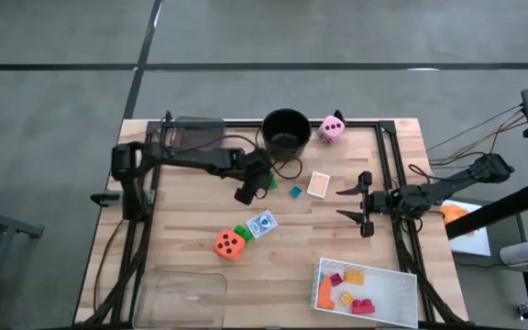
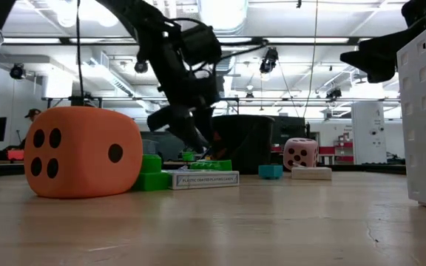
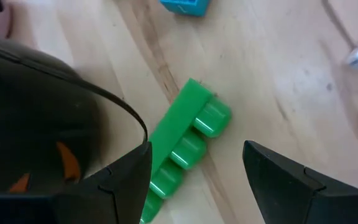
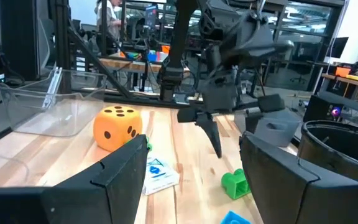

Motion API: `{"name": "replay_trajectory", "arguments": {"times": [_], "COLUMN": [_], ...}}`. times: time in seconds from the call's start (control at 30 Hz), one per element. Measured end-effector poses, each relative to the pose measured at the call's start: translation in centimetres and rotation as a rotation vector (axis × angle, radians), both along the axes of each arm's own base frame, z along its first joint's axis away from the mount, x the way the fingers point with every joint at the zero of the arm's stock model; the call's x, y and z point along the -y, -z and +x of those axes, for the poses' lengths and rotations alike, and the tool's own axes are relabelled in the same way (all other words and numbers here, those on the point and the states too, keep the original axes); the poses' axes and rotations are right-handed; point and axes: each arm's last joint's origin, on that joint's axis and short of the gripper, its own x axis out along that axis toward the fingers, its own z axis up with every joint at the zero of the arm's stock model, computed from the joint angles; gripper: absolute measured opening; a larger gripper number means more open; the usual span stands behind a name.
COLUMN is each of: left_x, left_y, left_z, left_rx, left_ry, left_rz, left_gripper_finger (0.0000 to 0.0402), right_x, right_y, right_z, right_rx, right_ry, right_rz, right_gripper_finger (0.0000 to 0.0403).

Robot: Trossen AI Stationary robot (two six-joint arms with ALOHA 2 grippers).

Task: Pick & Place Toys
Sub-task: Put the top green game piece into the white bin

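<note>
While the left gripper [image 1: 257,182] hangs low over the middle of the table [image 1: 191,220], at about seven o'clock from the black bucket [image 1: 285,130], its fingers [image 3: 126,177] stand spread on either side of a long green brick [image 3: 182,149] lying flat on the wood, and no contact with it can be made out. A small blue brick [image 1: 295,192] sits near, at about three o'clock from that gripper, with a playing card [image 1: 319,184] just beyond it. The pink die [image 1: 332,127] sits just beside the bucket at its three o'clock side. At about six o'clock from the left gripper lie a card pack [image 1: 262,225], another green brick [image 1: 243,233] and the orange die [image 1: 229,244], close together. The right gripper [image 1: 354,203] waits at the table's three o'clock side, its fingers spread wide and empty. The white tray [image 1: 401,298] at five o'clock holds red, yellow and orange bricks [image 1: 354,290].
</note>
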Motion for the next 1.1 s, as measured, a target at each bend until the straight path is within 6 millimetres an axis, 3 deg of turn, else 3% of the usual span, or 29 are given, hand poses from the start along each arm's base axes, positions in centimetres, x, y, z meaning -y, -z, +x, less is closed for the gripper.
{"name": "replay_trajectory", "arguments": {"times": [0.27, 0.67, 0.9, 1.1], "left_x": [-1.3, -3.4, -3.8, -3.5], "left_y": [1.6, 2.4, 4.3, 4.5], "left_z": [1.2, 2.1, 2.4, 2.4], "left_rx": [-0.058, -0.1, -0.173, -0.182], "left_ry": [0.03, 0.01, 0.002, -0.025], "left_rz": [0.017, -0.005, -0.048, -0.064], "left_gripper_finger": [0.0253, 0.0253, 0.0253, 0.0252], "right_x": [0.0, 0.0, 0.0, 0.0], "right_y": [0.1, 0.2, 0.1, 0.1], "right_z": [0.1, 0.3, 0.3, 0.4], "right_rx": [-0.004, -0.014, -0.007, -0.009], "right_ry": [0.001, 0.009, 0.012, 0.013], "right_rz": [0.005, 0.002, 0.005, 0.004], "right_gripper_finger": [0.0252, 0.0252, 0.0252, 0.0252]}}
